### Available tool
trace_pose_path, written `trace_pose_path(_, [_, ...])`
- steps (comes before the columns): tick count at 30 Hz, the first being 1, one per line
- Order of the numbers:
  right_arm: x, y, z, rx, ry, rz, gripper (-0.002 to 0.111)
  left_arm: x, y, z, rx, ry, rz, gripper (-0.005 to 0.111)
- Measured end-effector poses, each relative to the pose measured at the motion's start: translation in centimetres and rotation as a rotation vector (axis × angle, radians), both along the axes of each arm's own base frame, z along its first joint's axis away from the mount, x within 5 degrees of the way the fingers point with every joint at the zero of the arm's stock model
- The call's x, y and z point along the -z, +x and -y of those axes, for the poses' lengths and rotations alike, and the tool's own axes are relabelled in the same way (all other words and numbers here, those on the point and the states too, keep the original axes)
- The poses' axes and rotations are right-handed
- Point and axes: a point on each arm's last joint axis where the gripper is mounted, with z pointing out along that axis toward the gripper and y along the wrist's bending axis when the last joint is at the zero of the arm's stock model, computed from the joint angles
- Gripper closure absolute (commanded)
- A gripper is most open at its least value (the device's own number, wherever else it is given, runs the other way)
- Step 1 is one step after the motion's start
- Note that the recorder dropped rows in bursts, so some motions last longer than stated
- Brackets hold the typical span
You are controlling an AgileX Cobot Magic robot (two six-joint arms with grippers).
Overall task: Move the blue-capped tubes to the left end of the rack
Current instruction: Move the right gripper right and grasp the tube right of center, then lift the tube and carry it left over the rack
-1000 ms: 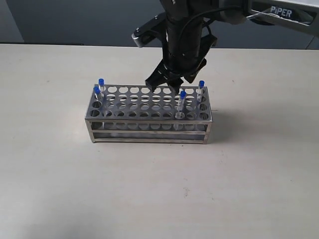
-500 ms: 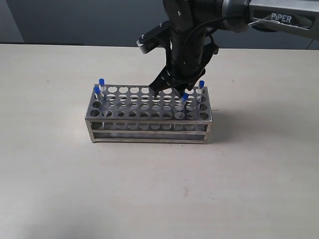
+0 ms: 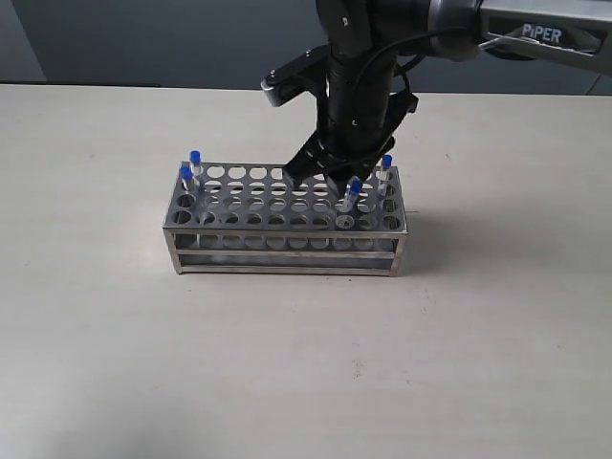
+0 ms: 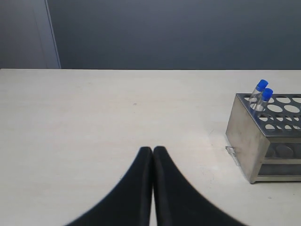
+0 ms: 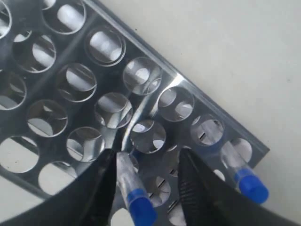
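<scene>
The silvery rack [image 3: 287,239] stands mid-table. Two blue-capped tubes [image 3: 194,158] [image 3: 185,174] sit at its left end, and the left wrist view shows them too [image 4: 261,86] [image 4: 266,94]. Two more stand near the right end [image 3: 353,186] [image 3: 386,163]. My right gripper [image 5: 148,157] is open, low over the rack's right part. One tilted tube [image 5: 134,195] stands between its fingers, leaning on one finger [image 5: 101,188]; the other right-end tube [image 5: 247,181] is outside them. My left gripper [image 4: 153,150] is shut and empty over bare table, away from the rack [image 4: 263,136].
The right arm [image 3: 359,67] reaches down from the back over the rack. The beige table [image 3: 115,363] spreads all round the rack. A dark wall [image 4: 178,33] runs behind the table's far edge.
My right gripper has come down onto the rack's right part, around the front right tube. That tube now tilts slightly. The left-end tubes have not moved.
</scene>
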Motion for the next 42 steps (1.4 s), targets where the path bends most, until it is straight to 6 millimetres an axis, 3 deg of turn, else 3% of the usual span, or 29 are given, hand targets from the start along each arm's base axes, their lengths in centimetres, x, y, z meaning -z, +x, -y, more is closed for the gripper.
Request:
trace_pose_path(12, [0.1,0.1,0.6,0.013,-0.030,-0.030,0.062,0.0,0.0,0.0,0.000,0.000,0.000,0.106])
trace_pose_path(14, [0.1,0.3,1.0,0.035,-0.017,-0.047,0.070,0.0,0.0,0.0,0.000,0.000,0.000,0.106])
trace_pose_path(17, [0.1,0.2,0.9,0.035,0.018,-0.078,0.105,0.0,0.0,0.0,0.000,0.000,0.000,0.106])
trace_pose_path(22, [-0.3,-0.1,0.6,-0.010,0.061,-0.105,0.109,0.0,0.0,0.0,0.000,0.000,0.000,0.106])
trace_pose_path(32, [-8.1,-1.8,2.1,-0.028,0.202,0.062,0.109,0.0,0.0,0.0,0.000,0.000,0.000,0.106])
trace_pose_path(37, [-10.0,-3.0,2.0,-0.085,0.223,0.102,0.109,0.0,0.0,0.0,0.000,0.000,0.000,0.106])
trace_pose_path(42, [-10.4,-4.9,-0.6,-0.229,0.289,0.133,0.109,0.0,0.0,0.0,0.000,0.000,0.000,0.106])
